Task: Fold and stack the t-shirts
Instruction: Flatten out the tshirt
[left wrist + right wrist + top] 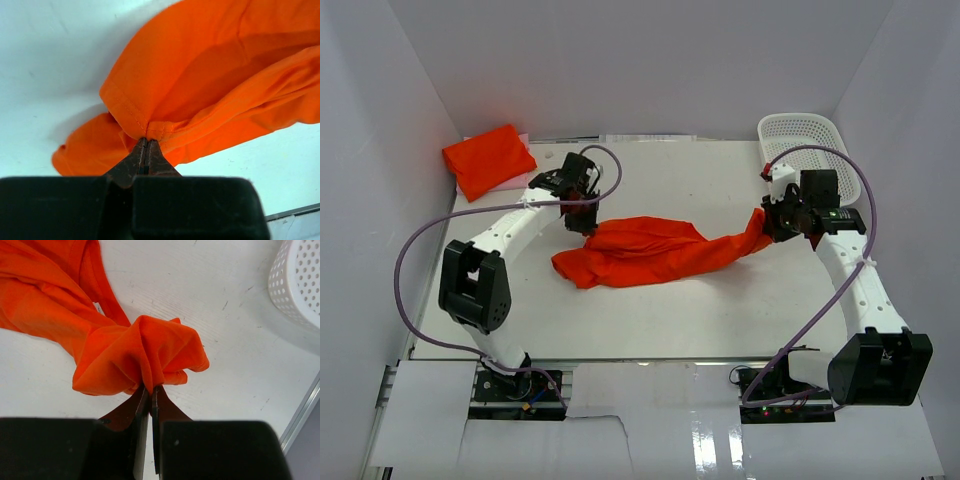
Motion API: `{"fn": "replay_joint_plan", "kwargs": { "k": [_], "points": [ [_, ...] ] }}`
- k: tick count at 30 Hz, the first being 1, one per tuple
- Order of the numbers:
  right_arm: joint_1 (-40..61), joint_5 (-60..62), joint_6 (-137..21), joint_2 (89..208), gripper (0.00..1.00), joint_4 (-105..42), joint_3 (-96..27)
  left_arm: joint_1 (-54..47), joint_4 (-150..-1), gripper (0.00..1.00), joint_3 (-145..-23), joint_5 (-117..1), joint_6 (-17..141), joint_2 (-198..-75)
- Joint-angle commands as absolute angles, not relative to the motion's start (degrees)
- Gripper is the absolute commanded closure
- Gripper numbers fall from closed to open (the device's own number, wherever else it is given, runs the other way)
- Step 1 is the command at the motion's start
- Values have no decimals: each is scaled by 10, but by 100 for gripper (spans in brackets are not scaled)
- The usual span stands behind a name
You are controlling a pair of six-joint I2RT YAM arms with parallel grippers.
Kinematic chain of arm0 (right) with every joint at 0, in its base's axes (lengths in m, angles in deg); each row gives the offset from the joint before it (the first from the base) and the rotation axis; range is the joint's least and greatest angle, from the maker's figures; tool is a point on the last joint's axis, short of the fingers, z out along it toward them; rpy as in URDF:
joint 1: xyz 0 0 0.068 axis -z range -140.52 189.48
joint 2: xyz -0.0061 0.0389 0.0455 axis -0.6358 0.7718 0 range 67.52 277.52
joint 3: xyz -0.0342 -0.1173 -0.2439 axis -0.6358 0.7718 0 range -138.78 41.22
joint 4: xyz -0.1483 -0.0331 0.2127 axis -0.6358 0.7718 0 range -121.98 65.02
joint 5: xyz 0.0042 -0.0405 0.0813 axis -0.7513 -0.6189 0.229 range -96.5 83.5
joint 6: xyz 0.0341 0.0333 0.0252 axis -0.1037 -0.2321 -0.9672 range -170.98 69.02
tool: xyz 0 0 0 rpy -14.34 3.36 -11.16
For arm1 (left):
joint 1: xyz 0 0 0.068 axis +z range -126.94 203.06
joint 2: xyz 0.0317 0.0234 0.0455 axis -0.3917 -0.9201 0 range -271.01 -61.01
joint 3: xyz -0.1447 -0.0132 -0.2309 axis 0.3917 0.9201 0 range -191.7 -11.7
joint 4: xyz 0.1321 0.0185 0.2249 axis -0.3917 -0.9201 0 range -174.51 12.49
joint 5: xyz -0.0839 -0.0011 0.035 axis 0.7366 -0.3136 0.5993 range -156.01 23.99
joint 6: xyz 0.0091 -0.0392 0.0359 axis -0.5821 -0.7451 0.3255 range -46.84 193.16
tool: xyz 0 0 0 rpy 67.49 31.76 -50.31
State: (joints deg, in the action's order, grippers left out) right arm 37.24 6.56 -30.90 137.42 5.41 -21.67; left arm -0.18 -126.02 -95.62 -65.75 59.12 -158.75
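Left gripper pinches a hem of the crumpled t-shirt lying mid-table; right gripper is clamped on its opposite end; a folded t-shirt lies in the far-left corner.

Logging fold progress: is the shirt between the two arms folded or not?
Not folded: the t-shirt is bunched and strung out, pinched at each end by the left tool and right tool.

Crumpled t-shirt orange-red, drawn out lengthwise, both ends lifted; folded t-shirt far left corner.
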Motion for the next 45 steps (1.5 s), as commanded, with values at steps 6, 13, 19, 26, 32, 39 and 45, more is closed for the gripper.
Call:
{"fn": "replay_joint_plan", "kwargs": {
  "k": [6, 13, 19, 26, 32, 39, 45],
  "points": [
    [377, 35, -288, 1384, 92, 104, -240, -1, -1258, 100, -812, -489, 551, -1616],
    [378, 42, -288, 1393, 92, 106, -246, -4, -1237, 100, -743, -441, 549, -1631],
    [379, 48, -291, 1399, 92, 108, -250, -4, -1258, 82, -787, -450, 541, -1607],
    [379, 51, -291, 1403, 92, 106, -245, -3, -1240, 19, -825, -490, 495, -1497],
    [379, 61, -292, 1406, 92, 106, -243, 54, -1228, 17, -825, -476, 489, -1443],
    [380, 70, -293, 1409, 92, 105, -243, 105, -1192, 18, -794, -443, 500, -1496],
    [380, 71, -294, 1405, 92, 106, -239, 108, -1167, 20, -794, -432, 521, -1554]
  ]
}}
